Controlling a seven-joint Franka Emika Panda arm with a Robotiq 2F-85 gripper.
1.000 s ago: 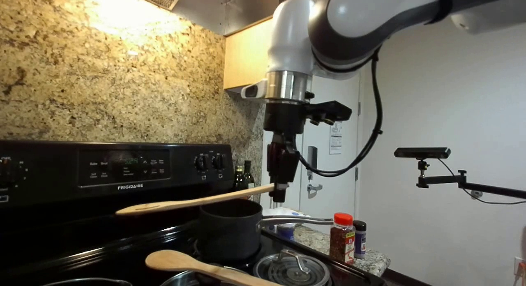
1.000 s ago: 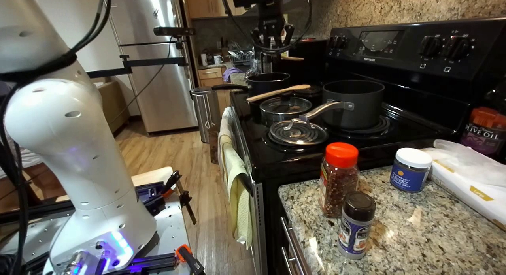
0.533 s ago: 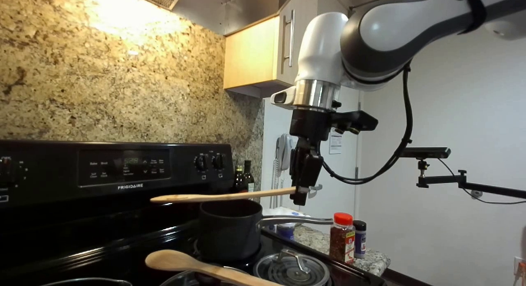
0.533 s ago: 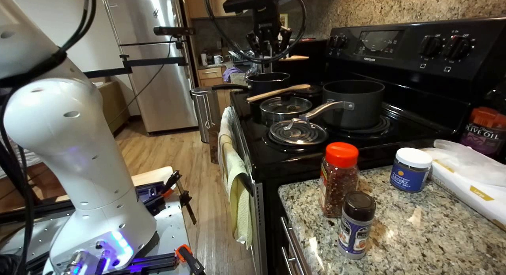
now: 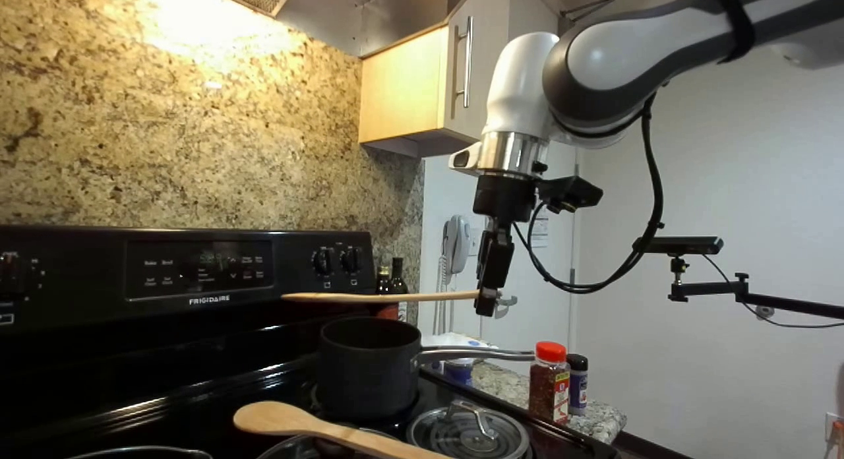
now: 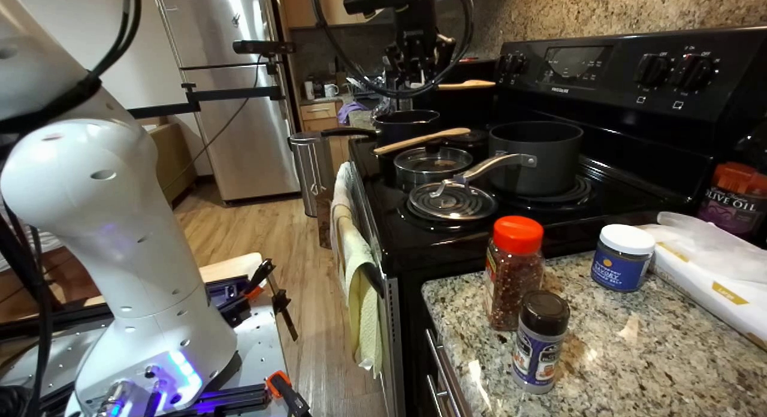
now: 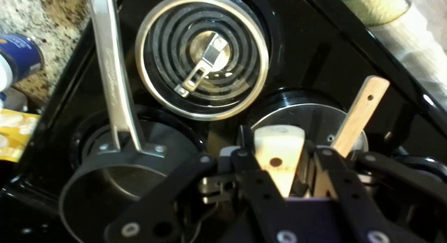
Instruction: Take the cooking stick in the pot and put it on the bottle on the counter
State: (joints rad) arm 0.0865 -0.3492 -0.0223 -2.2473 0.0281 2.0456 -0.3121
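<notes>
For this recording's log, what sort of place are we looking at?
A kitchen, most likely a home one: there is a stove with a dark pot standing on it, and a tall refrigerator in the background.

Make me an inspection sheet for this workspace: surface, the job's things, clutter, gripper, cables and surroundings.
Surface: black stove beside a granite counter.
Job's things: metal-handled pot on the stove; cooking stick in midair, not yet on the bottle, which stands upright and red-capped on the counter.
Clutter: wide-headed wooden spoon and glass lid at the stove; dark-capped shaker, white-lidded jar and white box on the counter.
Gripper: closed on the stick near its holed end.
Cables: black cable hangs in a loop beside the gripper.
Surroundings: refrigerator, wall phone, and a towel hanging at the stove's front.
</notes>
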